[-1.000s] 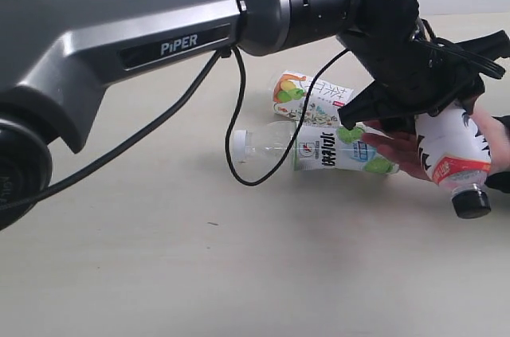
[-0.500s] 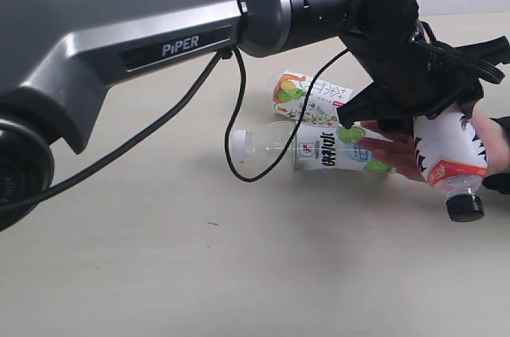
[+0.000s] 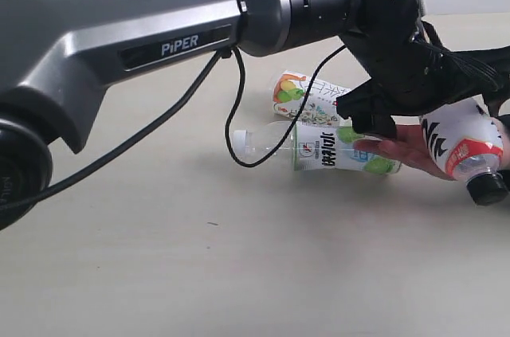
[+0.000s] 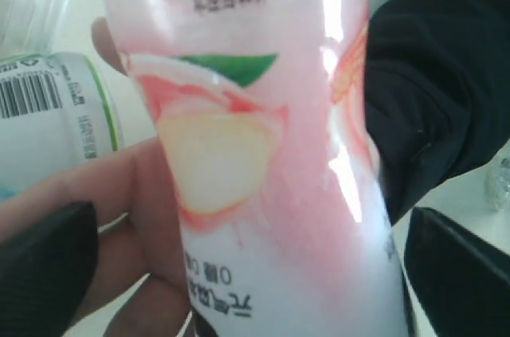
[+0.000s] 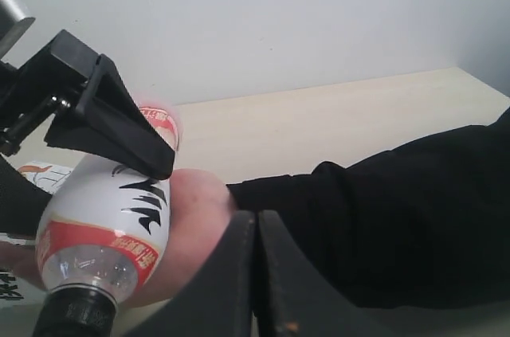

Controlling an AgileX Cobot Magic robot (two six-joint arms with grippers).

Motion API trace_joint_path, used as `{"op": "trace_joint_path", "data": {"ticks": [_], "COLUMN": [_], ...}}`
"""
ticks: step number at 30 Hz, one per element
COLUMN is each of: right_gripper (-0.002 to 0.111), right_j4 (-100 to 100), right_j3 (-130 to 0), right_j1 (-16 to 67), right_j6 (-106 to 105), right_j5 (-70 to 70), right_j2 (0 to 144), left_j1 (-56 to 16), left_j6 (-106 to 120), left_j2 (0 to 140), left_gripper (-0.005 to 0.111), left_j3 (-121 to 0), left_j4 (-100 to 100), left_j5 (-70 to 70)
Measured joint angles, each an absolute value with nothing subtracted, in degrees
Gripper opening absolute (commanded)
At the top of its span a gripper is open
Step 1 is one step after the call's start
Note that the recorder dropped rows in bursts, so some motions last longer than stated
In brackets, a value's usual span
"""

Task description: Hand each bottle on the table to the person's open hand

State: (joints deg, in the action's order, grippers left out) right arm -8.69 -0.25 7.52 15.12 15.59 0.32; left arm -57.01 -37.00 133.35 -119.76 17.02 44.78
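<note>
Handover point: the pink bottle (image 3: 460,139) lies cap-down across the person's open hand (image 3: 402,154) at the right edge of the exterior view. The left gripper (image 4: 239,269) straddles it with fingers spread wider than the bottle, apparently so the palm bears its weight. The right gripper (image 5: 256,273) is pinched together, empty. The green bottle (image 3: 335,152) and fruit bottle (image 3: 311,98) lie on the table (image 3: 239,273) mid-frame, not yet delivered.

From my wrist, what fills the lower right of the view is a dark sleeve (image 5: 382,225), black or deep navy, its cloth softly creased and ending at a cuff. Behind it stands a plain pale wall (image 5: 279,18), evenly lit and unmarked, with nothing hung on it that I can make out.
</note>
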Motion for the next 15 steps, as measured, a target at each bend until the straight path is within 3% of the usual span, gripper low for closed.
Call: {"op": "trace_joint_path", "data": {"ticks": [7, 13, 15], "right_gripper": [0.000, 0.000, 0.000], "right_j4": [-8.69, -8.69, -8.69], "right_j3": [-0.25, -0.25, -0.25], "right_j1": [7.52, 7.52, 7.52], "right_j6": [15.12, 15.12, 15.12], "right_j5": [15.59, 15.59, 15.59], "right_j2": [0.32, 0.32, 0.32], "left_j1": [-56.32, -56.19, -56.19], "left_j6": [-31.09, -12.78, -5.43], "left_j2": [127.14, 119.56, 117.85], "left_gripper": [0.105, 0.103, 0.097], "left_j3": [-120.37, -120.37, -120.37], "left_j4": [15.98, 8.95, 8.30], "left_j5": [52.42, 67.92, 69.34]}}
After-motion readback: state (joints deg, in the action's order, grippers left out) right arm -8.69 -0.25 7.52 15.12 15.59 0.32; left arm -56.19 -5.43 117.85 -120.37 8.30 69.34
